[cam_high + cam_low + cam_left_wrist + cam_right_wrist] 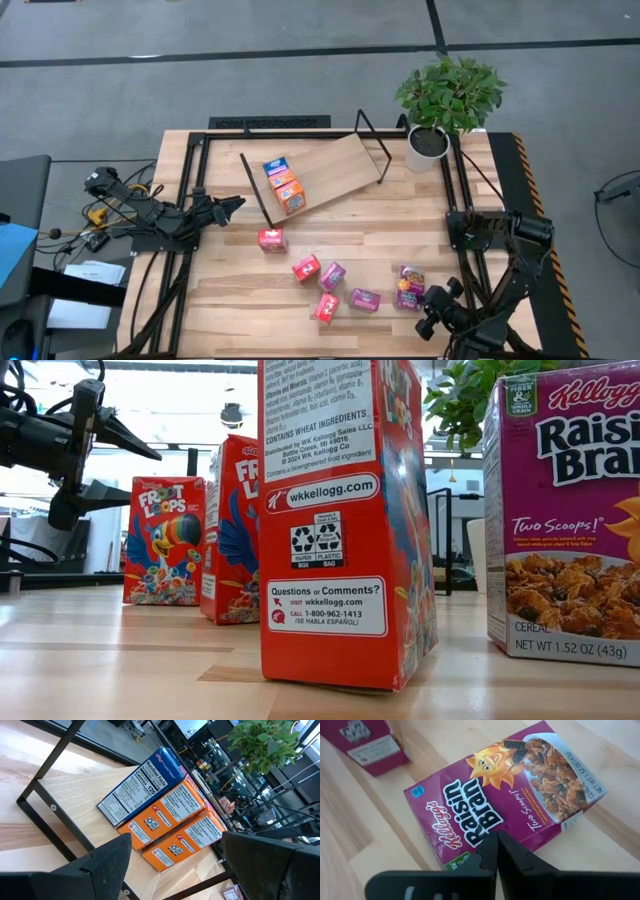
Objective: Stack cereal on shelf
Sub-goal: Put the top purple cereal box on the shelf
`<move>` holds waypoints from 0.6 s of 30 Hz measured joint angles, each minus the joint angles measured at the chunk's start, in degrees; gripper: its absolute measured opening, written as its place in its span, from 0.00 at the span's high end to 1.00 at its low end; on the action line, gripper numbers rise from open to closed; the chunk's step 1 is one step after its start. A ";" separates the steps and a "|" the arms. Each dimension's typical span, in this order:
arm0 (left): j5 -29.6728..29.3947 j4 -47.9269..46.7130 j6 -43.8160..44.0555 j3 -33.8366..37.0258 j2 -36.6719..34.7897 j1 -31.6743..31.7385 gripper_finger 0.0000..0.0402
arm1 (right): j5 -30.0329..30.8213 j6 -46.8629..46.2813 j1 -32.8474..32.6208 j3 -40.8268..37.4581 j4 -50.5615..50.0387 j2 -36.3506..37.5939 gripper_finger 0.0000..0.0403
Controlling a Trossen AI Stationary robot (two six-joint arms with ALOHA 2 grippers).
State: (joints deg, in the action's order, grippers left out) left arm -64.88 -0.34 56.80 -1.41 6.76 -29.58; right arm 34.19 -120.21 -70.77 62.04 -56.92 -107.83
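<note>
The shelf, a tilted plywood board with black rod ends, stands at the table's far middle. A blue cereal box and two orange ones lie side by side on its left part. My left gripper is open and level just left of the shelf, touching nothing. Several red and magenta cereal boxes are scattered on the near tabletop. A magenta Raisin Bran box lies flat at the near right, and my right gripper is shut over it, pointing steeply down. My right gripper's shut fingertips stand over the Raisin Bran box's printed face near one long edge, coming from above at a slant. I cannot tell whether they touch the box. The box lies flat on the table.
A potted plant stands at the far right corner beside the shelf's right rod frame. Black rails run along the table's left and right sides. In the low view, red Froot Loops boxes and a Raisin Bran box stand upright close to the near edge.
</note>
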 joint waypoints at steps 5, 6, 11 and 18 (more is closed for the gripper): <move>-0.25 -0.02 0.00 0.00 0.00 -0.01 0.25 | -0.20 0.54 -0.45 0.00 -0.16 0.00 0.96; -0.33 -0.02 0.00 0.00 0.00 0.00 0.25 | -0.01 0.62 -0.23 0.00 -0.18 0.24 0.97; -0.97 -0.18 0.02 0.00 0.00 0.00 0.25 | 5.59 7.53 4.47 -0.15 -3.73 4.47 0.95; -2.56 -0.35 1.20 -0.02 0.00 0.00 0.25 | 11.36 21.92 13.88 -0.72 -7.51 10.68 0.91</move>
State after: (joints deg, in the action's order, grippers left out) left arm -67.45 -0.69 58.00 -1.43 6.76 -29.58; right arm 45.56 -98.29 -56.89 61.33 -64.43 -97.15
